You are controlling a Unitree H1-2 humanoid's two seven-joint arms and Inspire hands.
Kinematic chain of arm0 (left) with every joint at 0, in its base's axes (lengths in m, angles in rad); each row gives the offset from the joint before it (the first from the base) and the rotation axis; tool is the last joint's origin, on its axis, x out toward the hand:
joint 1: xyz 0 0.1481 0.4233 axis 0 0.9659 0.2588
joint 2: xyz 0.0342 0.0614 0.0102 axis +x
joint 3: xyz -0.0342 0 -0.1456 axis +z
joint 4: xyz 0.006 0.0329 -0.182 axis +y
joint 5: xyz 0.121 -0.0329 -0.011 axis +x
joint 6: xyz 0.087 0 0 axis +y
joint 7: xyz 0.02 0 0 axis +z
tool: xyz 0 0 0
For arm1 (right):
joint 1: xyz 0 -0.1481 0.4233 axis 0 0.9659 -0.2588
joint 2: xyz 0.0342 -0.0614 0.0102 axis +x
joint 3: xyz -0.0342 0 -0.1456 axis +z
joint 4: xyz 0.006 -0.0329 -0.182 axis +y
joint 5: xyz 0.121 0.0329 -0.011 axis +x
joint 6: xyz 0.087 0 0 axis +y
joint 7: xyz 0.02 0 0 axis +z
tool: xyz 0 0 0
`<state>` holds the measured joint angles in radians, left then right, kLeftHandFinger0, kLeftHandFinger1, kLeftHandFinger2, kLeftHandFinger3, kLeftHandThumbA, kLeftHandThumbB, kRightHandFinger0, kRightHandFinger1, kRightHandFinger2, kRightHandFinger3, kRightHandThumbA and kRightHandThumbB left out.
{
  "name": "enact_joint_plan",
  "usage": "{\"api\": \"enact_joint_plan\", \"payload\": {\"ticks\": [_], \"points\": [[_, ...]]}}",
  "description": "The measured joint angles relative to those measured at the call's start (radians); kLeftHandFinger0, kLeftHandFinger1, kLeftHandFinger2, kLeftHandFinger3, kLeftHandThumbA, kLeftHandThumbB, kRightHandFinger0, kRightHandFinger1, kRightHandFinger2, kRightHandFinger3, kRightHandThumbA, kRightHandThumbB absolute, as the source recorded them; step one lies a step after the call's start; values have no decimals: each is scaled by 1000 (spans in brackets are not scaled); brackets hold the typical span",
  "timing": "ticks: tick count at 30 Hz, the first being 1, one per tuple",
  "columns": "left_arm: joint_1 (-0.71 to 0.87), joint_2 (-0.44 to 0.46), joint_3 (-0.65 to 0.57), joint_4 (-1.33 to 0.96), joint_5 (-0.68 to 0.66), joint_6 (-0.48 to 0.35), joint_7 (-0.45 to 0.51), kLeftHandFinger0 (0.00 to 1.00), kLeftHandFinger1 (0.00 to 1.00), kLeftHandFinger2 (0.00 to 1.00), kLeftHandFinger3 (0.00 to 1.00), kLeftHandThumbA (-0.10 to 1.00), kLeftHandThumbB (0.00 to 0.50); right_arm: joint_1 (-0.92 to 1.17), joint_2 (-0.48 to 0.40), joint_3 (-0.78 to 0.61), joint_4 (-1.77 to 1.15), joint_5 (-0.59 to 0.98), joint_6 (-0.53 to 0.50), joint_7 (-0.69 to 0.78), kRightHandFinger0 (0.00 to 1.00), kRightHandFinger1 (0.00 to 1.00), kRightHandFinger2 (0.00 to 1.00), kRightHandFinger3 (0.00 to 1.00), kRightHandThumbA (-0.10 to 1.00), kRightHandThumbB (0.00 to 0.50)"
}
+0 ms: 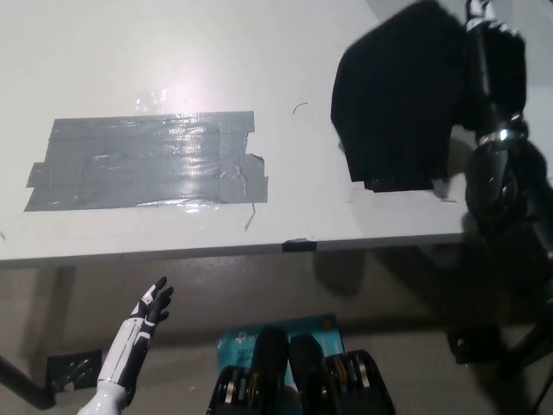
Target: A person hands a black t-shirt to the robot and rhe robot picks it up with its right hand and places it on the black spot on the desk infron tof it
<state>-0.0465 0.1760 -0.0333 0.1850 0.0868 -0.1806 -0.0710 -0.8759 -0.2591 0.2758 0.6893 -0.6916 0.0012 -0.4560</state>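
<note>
Teal box (302, 333) on floor below desk edge

right hand (480, 17) cut off, t-shirt (393, 104) blurred

A: so where's the black t-shirt (393, 104) at?

B: top right, hanging bunched off the right hand (484, 17), which is right at the picture's top edge (can't really make out its fingers). The cloth's lower edge sits over the white desk (259, 52).

A: and the black spot?

B: there's 1 grey, shiny tape patch (147, 162) on the desk's left part, well apart from the shirt.

A: other hand?

B: left hand (151, 311) is lower left, below the desk edge, fingers spread, holding nothing.
</note>
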Motion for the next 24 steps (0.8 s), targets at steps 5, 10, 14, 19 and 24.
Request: {"api": "enact_joint_plan", "payload": {"ticks": [5, 10, 14, 19, 24], "points": [[-4, 1, 3, -4, 0, 1, 0, 1000, 1000, 1000, 1000, 1000, 455, -21, 41, 50, 142, -8, -23, -18, 1, 553, 995, 1000, -100, 186], [-10, 2, 3, -8, 0, 4, -4, 1000, 1000, 1000, 1000, 1000, 472, -30, 71, 113, 255, -16, -42, -14, 509, 941, 1000, 1000, 98, 265], [-11, 3, 4, -9, 0, 7, -6, 1000, 1000, 1000, 1000, 1000, 460, -28, 68, 154, 294, -13, -43, 67, 1000, 1000, 1000, 1000, 401, 362], [-14, 3, 4, -8, 0, 11, -6, 1000, 1000, 1000, 1000, 1000, 464, -27, 37, 175, 269, -6, -42, 156, 1000, 1000, 1000, 1000, 672, 493], [-14, 3, 3, -7, 0, 17, -6, 1000, 1000, 1000, 1000, 1000, 473, -22, -4, 183, 198, 5, -31, 257, 1000, 1000, 1000, 1000, 776, 500]]}}
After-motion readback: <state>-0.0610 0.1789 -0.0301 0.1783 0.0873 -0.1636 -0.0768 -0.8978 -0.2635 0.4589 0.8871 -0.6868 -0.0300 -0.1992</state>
